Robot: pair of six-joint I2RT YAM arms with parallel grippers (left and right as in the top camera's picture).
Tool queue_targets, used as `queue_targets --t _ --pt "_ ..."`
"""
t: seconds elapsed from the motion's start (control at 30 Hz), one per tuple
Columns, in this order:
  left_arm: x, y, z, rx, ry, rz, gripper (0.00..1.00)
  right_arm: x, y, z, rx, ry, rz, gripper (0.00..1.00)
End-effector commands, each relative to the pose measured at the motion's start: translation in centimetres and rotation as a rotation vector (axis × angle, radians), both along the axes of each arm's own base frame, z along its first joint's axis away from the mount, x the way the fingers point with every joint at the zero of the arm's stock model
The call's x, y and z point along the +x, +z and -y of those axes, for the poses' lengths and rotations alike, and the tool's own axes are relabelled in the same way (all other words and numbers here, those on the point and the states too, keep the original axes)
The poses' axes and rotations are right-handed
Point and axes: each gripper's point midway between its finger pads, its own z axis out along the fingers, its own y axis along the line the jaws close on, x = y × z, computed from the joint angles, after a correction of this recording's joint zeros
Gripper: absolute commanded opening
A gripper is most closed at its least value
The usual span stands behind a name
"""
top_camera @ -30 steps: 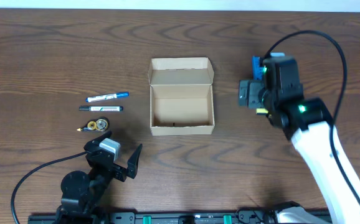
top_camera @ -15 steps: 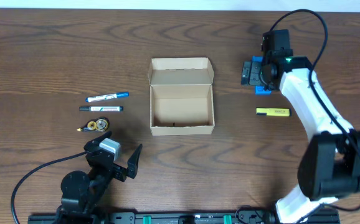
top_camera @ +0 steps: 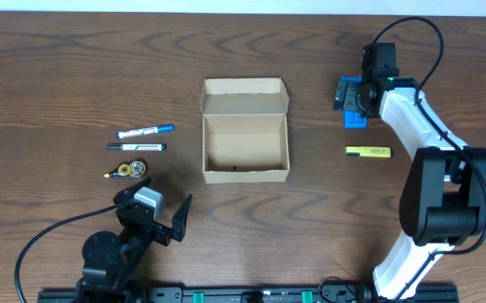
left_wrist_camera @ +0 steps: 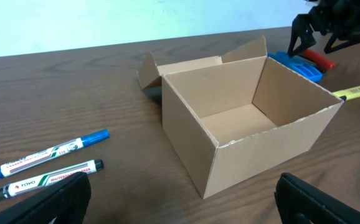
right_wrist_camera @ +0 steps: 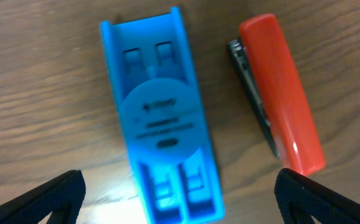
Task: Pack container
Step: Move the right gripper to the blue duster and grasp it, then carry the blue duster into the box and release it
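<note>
Right gripper (right_wrist_camera: 180, 198) above a blue rectangular plastic case (right_wrist_camera: 161, 124), fingers spread apart.
Small tan cardboard box (top_camera: 246, 175) stands lid-open (flap folded back); left gripper (left_wrist_camera: 180, 202) fingers also apart.

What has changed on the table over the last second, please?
The right claw, open, moved away from the highlighter toward the far edge, and now hangs over the blue plastic piece and red stapler. It gripped nothing. The box, the markers and the left claw stayed put.
</note>
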Motion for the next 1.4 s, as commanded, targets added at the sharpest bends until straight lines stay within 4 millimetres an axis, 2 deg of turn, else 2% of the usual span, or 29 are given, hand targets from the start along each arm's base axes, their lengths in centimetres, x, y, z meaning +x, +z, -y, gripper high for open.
queue_targets --t 0.0,0.2,0.37,0.53,0.9,1.0,1.1,1.23,1.37 --pt "0.1 -1.1 -0.2 0.01 0.008 -0.019 0.95 0.8 -1.4 0.6 -0.025 0.042 -0.016 0.99" --pt "0.1 -1.1 -0.2 0.01 0.008 -0.019 0.95 0.9 -4.0 0.0 0.002 0.061 -0.048 0.99" --pt "0.1 -1.1 -0.2 0.01 0.008 -0.019 0.95 0.8 -5.3 -0.1 0.008 0.064 -0.068 0.93" --pt "0.1 -1.1 -0.2 0.01 0.008 -0.019 0.95 0.6 -6.4 -0.1 0.009 0.064 -0.089 0.75" --pt "0.1 -1.1 -0.2 0.01 0.008 -0.019 0.96 0.3 -6.1 -0.1 0.011 0.06 -0.099 0.42" --pt "0.1 -1.1 -0.2 0.01 0.008 -0.019 0.95 0.4 -4.8 -0.2 0.016 0.059 -0.086 0.4" --pt "0.1 -1.1 -0.2 0.01 0.008 -0.019 0.95 0.8 -2.1 -0.9 0.024 0.074 -0.054 0.4" --pt "0.1 -1.1 -0.2 0.01 0.008 -0.019 0.95 1.0 3.8 -2.8 0.044 0.118 0.019 0.4" --pt "0.1 -1.1 -0.2 0.01 0.008 -0.019 0.95 -0.1 11.0 -5.8 0.035 0.208 0.12 0.4"
